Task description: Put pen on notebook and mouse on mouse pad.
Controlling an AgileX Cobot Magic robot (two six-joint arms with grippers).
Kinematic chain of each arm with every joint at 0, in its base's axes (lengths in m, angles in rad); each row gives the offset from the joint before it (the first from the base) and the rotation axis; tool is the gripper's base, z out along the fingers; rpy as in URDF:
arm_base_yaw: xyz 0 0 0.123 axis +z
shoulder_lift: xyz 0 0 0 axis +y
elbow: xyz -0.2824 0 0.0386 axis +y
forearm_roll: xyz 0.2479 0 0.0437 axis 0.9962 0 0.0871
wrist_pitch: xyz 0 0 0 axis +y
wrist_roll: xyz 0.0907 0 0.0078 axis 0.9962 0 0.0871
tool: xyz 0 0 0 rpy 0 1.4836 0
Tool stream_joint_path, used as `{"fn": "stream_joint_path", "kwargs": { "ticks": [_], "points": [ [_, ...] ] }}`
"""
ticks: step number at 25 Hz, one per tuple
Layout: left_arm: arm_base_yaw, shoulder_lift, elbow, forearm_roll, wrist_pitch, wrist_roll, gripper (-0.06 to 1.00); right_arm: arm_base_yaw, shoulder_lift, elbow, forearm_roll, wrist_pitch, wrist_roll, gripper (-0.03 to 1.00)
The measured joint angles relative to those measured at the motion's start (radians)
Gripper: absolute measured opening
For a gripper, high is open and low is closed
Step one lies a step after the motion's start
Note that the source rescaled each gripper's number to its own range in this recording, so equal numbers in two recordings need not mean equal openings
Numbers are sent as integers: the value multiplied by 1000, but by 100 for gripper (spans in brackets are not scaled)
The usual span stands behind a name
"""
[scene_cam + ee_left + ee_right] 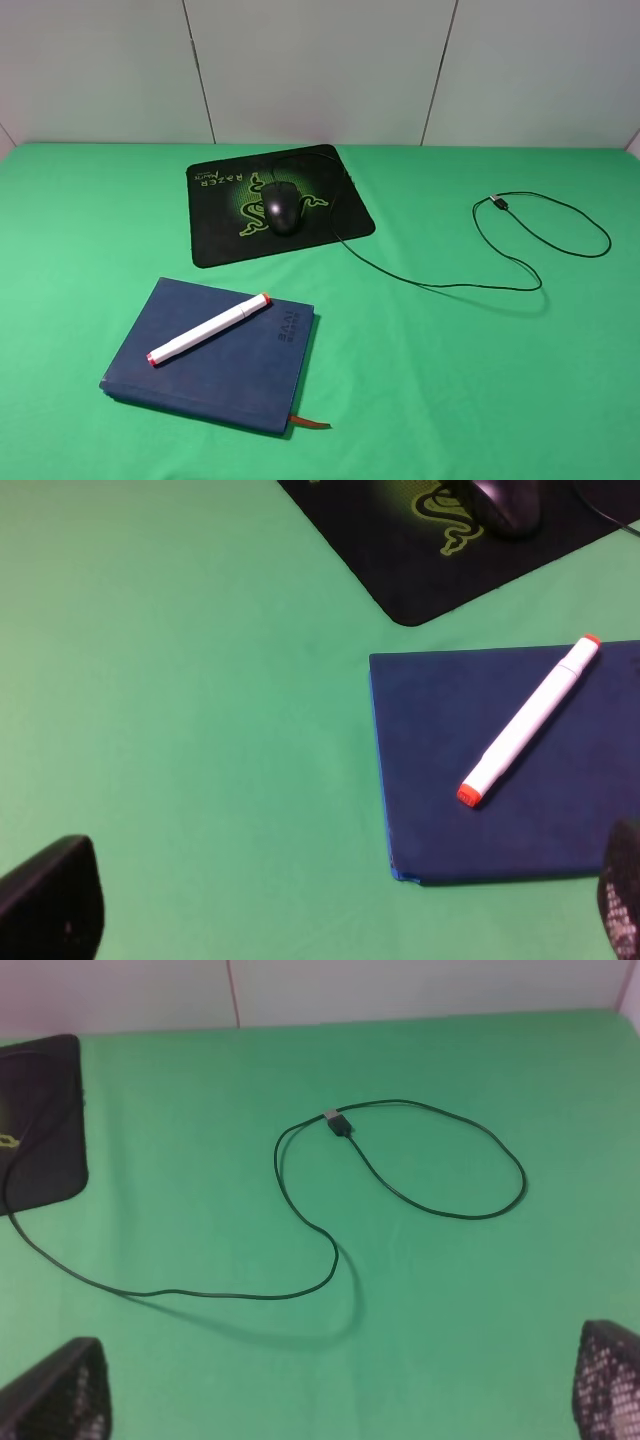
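Notebook [210, 358] near table's [500, 380] front edge, left of middle; pen [208, 329] lies diagonally on its cover. Mouse pad [215, 225] toward back edge, mouse [282, 207] sits on it. Cable [520, 255] trails right, loops toward right edge. My left fingers [50, 900] spread wide, nothing held. My right fingers [60, 1395] likewise wide apart, empty.

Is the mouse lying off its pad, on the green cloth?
No, the mouse sits on the mouse pad, over the green logo, and only its cable trails onto the cloth.
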Motion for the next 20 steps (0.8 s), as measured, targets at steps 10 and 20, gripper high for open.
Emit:
{"fn": "stream_joint_path", "kwargs": {
  "ticks": [10, 20],
  "points": [
    [0, 0, 0, 0, 0, 0, 100, 0, 0, 0, 0, 0, 29, 100],
    [0, 0, 0, 0, 0, 0, 100, 0, 0, 0, 1, 0, 29, 100]
  ]
}}
